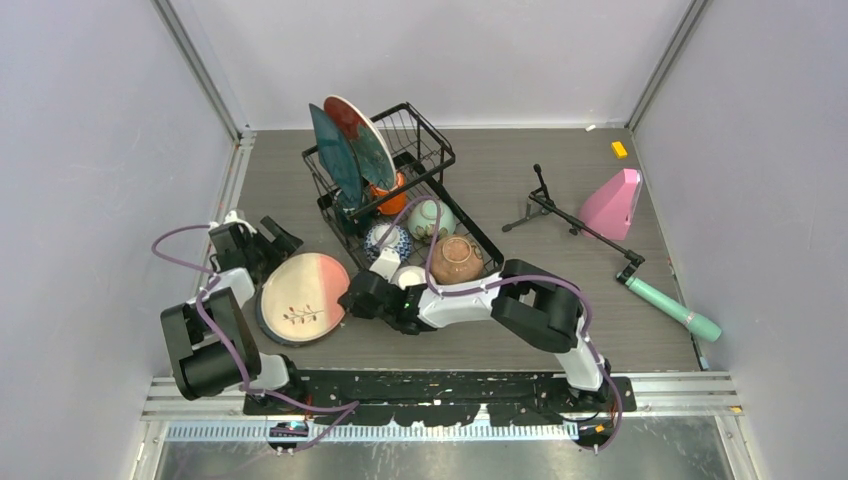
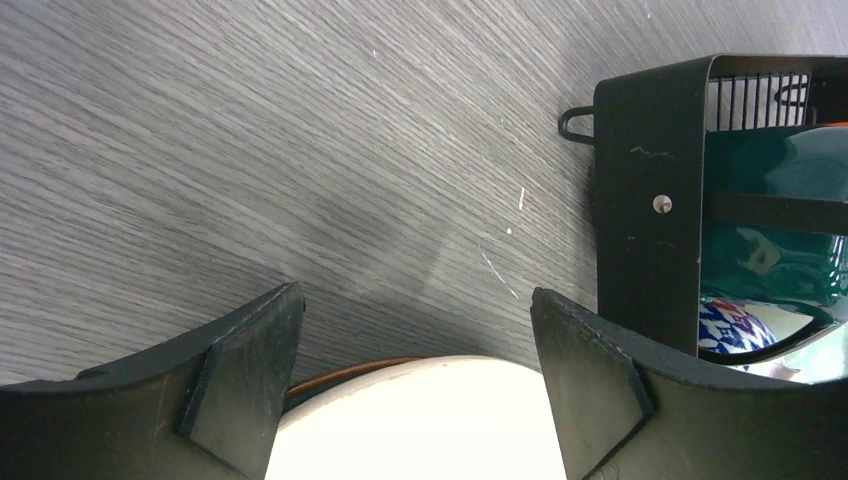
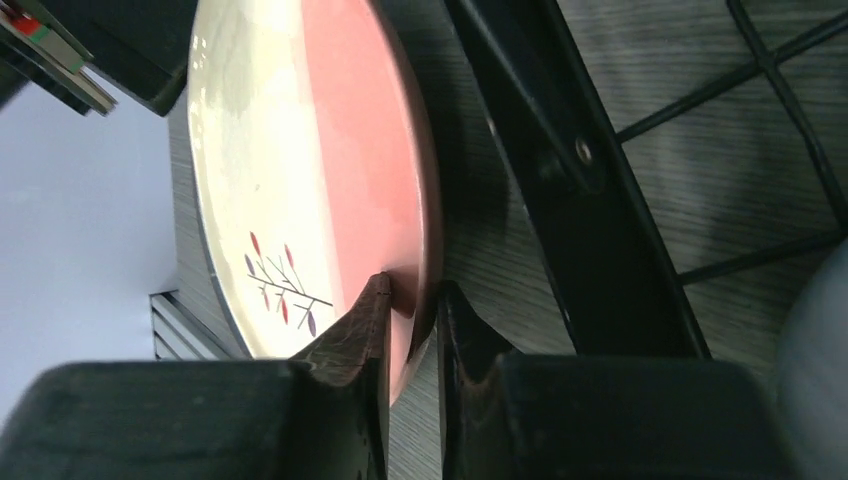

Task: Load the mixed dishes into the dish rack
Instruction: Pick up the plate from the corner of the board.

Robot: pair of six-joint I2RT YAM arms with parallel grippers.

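A pink and cream plate with a twig drawing lies on the table just left of the black wire dish rack. My right gripper is shut on the plate's right rim, one finger on its top face and one under the edge. At the plate's far left edge, my left gripper stands open, and the cream rim shows between its fingers. In the rack stand a teal plate and a reddish plate, with an orange mug and mint, blue-patterned, tan and white bowls.
A black tripod with a mint cylinder lies to the right of the rack, beside a pink wedge. A small yellow block sits at the back right. Grey walls close in the table on three sides.
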